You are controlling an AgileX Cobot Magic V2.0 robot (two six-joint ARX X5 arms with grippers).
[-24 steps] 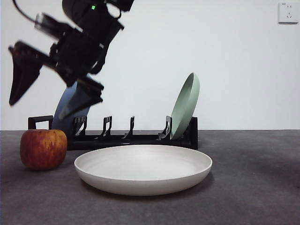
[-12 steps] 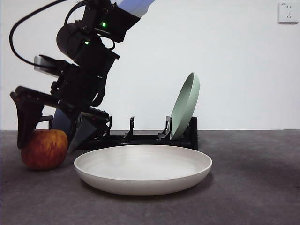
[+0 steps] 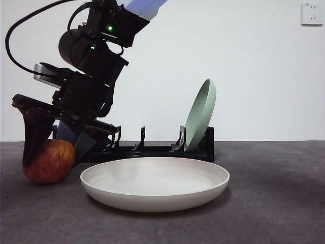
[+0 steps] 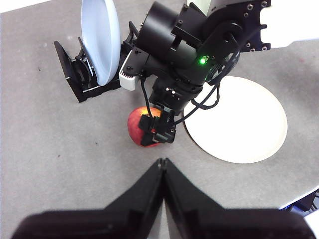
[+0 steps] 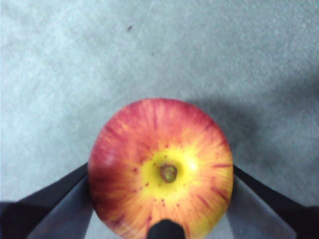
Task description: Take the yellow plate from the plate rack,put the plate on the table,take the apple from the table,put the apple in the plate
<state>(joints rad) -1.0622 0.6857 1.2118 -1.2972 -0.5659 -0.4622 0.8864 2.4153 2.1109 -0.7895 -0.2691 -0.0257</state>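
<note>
Now right gripper [image 3: 53, 147] at apple [image 3: 49, 161], jaws set against both its sides.
Apple rests on surface [image 3: 274, 193], just beside yellow plate [image 3: 155, 183]; left gripper [image 4: 162, 164] clenched, well above.

Even bright light, soft shadows
</note>
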